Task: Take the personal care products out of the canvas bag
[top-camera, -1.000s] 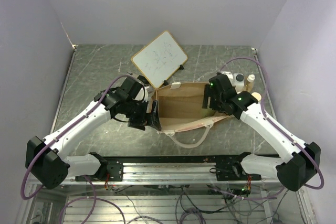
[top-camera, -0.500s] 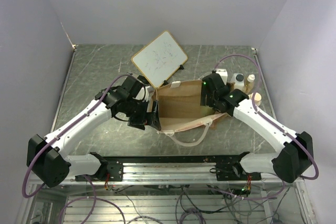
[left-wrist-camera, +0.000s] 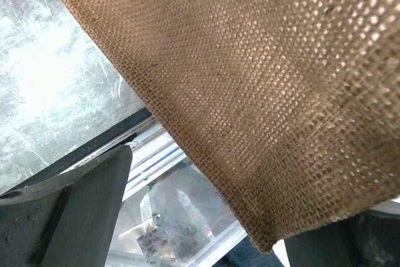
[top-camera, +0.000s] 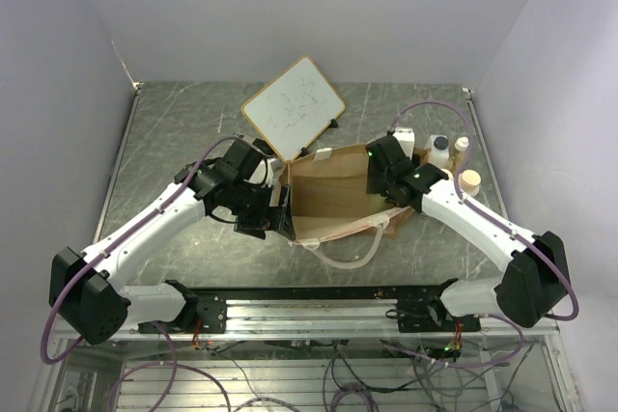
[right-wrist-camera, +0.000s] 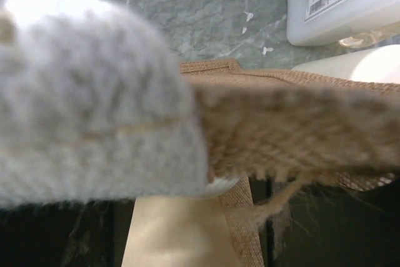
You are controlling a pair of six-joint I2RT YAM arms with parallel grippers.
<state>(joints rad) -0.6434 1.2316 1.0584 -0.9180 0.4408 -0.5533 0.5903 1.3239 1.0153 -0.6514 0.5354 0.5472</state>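
Brown canvas bag (top-camera: 333, 195) upright, mouth open. Left gripper (top-camera: 278, 217) at its left wall, fabric between the fingers (left-wrist-camera: 69, 211); right gripper (top-camera: 381, 183) at right rim. Grip on either: none yet. Bottles (top-camera: 439, 147) stand outside, just right.

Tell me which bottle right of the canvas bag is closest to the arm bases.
The round cream-capped bottle; the white labelled bottle, the small bottle beside it and the slim bottle line up farther back.
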